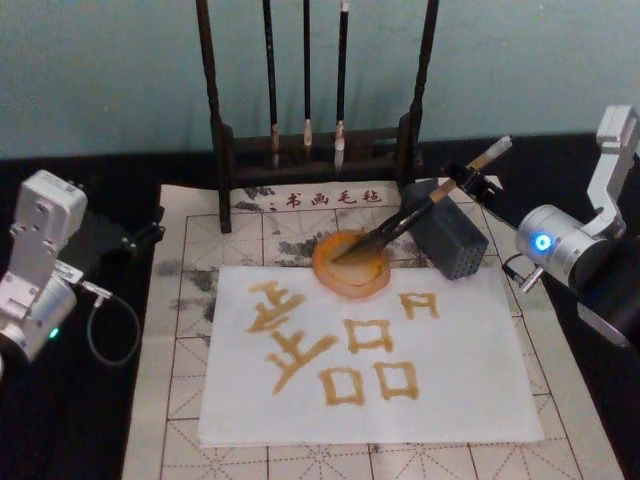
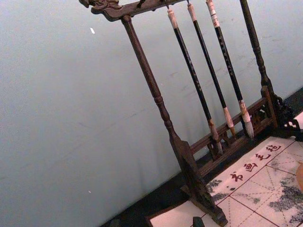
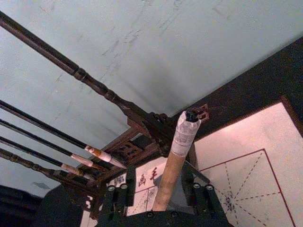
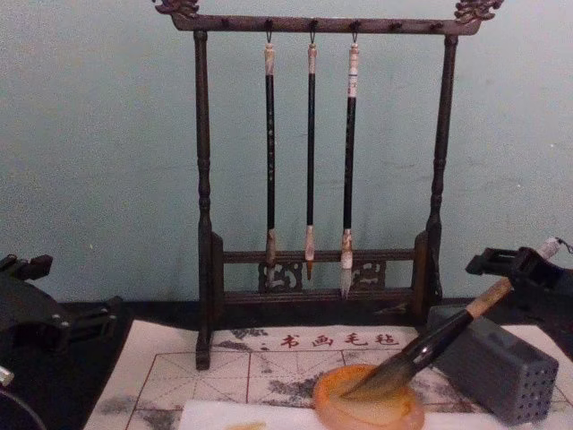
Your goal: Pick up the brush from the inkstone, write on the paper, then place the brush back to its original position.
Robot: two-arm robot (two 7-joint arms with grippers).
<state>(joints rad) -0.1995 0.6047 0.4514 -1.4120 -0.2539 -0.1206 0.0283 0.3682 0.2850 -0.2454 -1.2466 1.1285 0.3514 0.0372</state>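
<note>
The left arm sits at the robot's left side. Its pale wrist housing stands upright with a green light lit, and a cable loops from it. The dark left gripper points forward and inward, low, with its fingers apart and nothing between them. The right arm reaches in from the right with its white upper link raised and a blue light on the silver wrist. The right gripper angles down and inward, its fingers spread either side of the brush handle, a gap showing on both sides.
</note>
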